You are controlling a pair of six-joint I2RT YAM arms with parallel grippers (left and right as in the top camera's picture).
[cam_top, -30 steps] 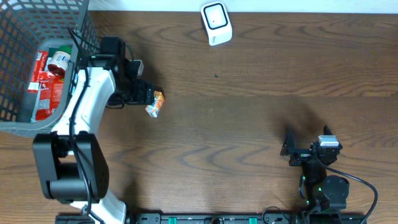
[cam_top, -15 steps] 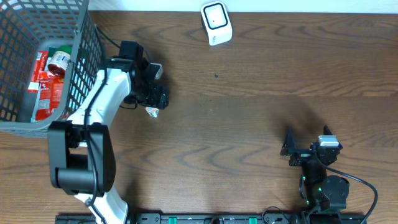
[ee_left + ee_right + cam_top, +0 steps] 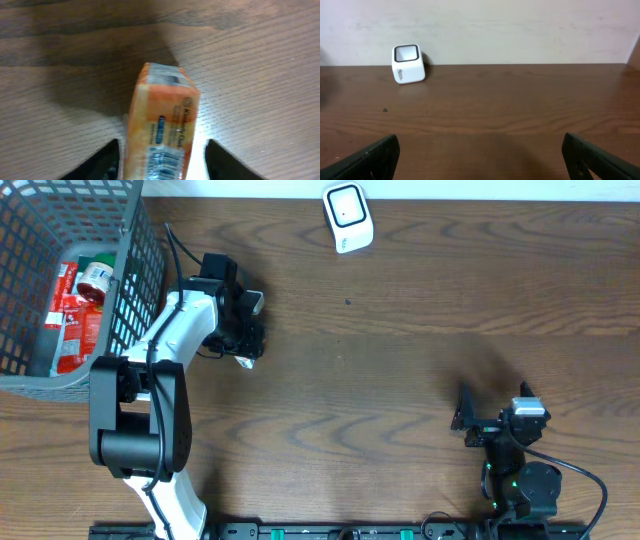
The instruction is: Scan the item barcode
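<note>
The item is a small orange packet (image 3: pixel 162 125) with a printed barcode on its near end, lying on the wooden table. In the overhead view only its tip (image 3: pixel 243 361) shows below my left gripper (image 3: pixel 246 340). In the left wrist view the packet lies between the two fingers of my left gripper (image 3: pixel 162 162), with a thin gap on each side, so the jaws are open around it. The white scanner (image 3: pixel 347 217) stands at the table's far edge, also visible from the right wrist as the scanner (image 3: pixel 408 63). My right gripper (image 3: pixel 480 157) rests open and empty at the near right.
A grey wire basket (image 3: pixel 130 250) with red packets and a can stands at the far left, right beside the left arm. The right arm's base (image 3: pixel 515 470) sits at the table's near right edge.
My left gripper has swung right from beside the basket to above the packet, covering most of it, and its jaws have narrowed around it. The right arm has not moved.
</note>
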